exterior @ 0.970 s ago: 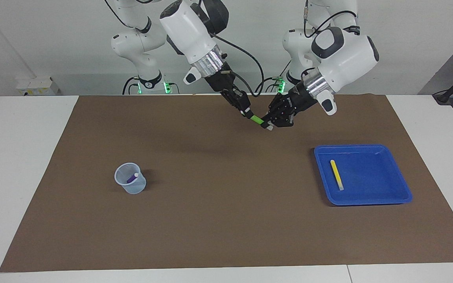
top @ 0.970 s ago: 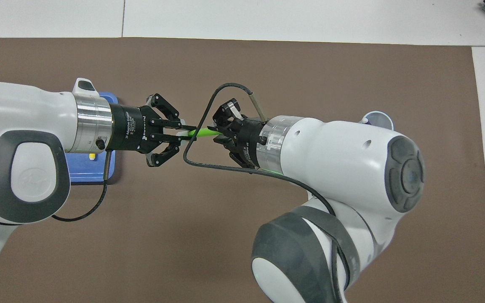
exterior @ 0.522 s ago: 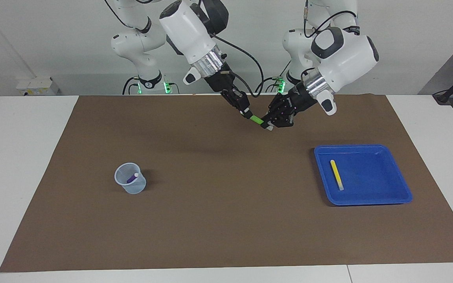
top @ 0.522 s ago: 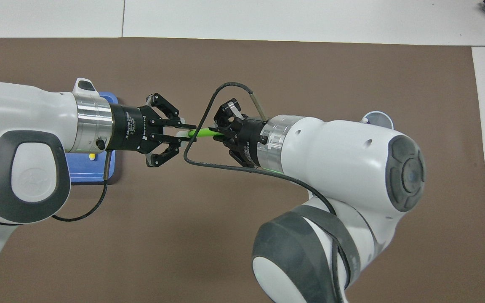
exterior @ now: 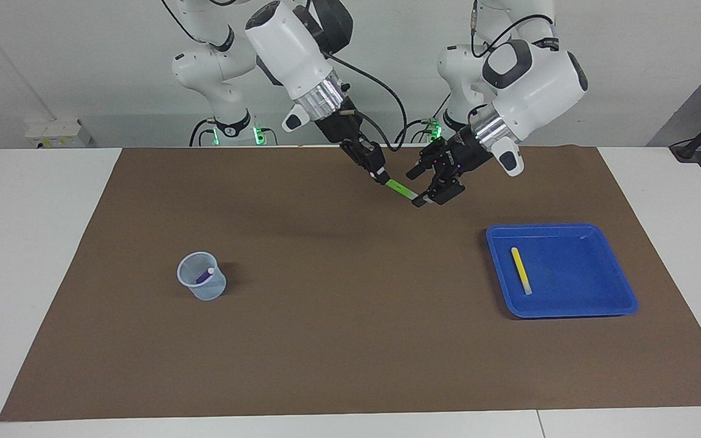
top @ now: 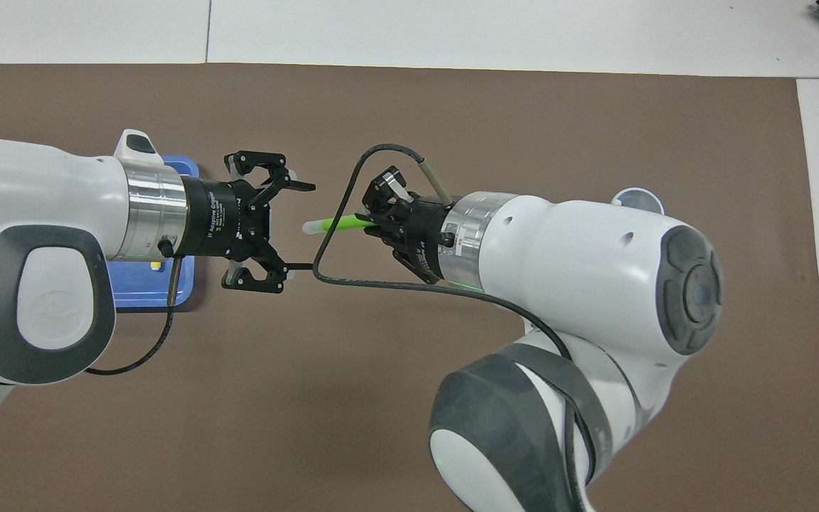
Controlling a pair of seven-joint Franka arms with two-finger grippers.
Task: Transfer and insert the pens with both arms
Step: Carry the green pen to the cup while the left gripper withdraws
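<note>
The left gripper has let go: a second ago its fingertips pinched the pale end of the green pen, and now its two fingers stand wide apart, one on each side of that pale tip and clear of it. The right gripper is clamped tight on the pen's other end and carries it alone, up in the air over the brown mat between the two arms, the pen slanting down from the right gripper toward the left one. In the facing view the left gripper has drawn slightly back, so more of the green barrel shows than before. Nothing else has shifted: the yellow pen lies in the blue tray at the left arm's end of the table, and the purple pen stands tilted inside the clear cup at the right arm's end. The overhead view gives the clean look at the open fingers and the gap around the pen tip, but the arms hide nearly everything else there, with only a corner of the tray, a speck of yellow and the cup's rim showing. The facing view shows the tray and cup whole.
</note>
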